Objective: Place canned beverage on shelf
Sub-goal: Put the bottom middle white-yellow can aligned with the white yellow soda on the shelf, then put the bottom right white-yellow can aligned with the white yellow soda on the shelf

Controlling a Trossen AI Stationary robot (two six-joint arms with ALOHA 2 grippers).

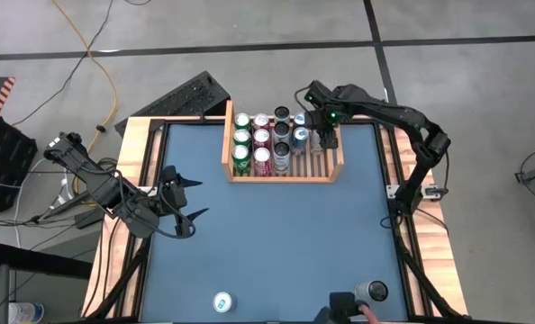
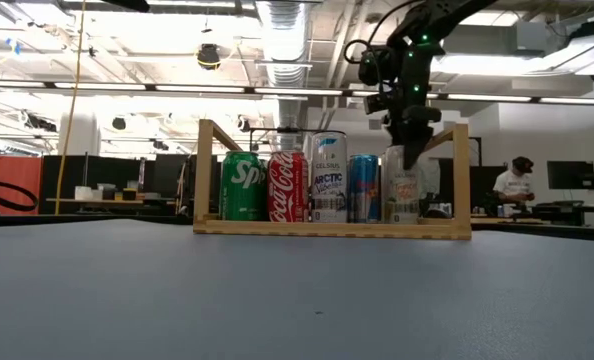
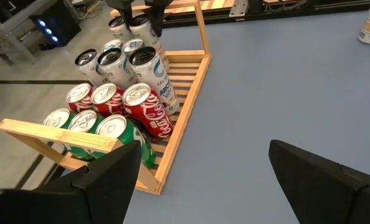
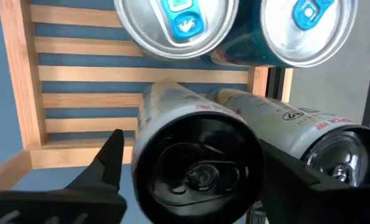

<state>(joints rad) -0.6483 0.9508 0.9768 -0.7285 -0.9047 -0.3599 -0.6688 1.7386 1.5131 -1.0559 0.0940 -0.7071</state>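
Note:
The shelf [image 1: 285, 176] is a light-wood slatted tray at the table's far middle, holding several upright cans in rows. My right gripper [image 1: 324, 139] points down over the shelf's right part. Its fingers stand open on either side of a pale can with a black top [image 4: 194, 168], which stands on the slats beside a similar can [image 4: 309, 143]. The low view shows that can [image 2: 405, 195] at the right end of the front row, under my right gripper [image 2: 409, 150]. My left gripper [image 1: 188, 200] hangs open over the table's left side, holding nothing.
A lone can [image 1: 222, 302] stands near the table's near edge. Another can [image 1: 376, 291] stands at the near right, with a person's hand [image 1: 367, 311] beside it. The blue table top between the shelf and these cans is bare. Wooden borders [image 1: 132, 180] run along the table's sides.

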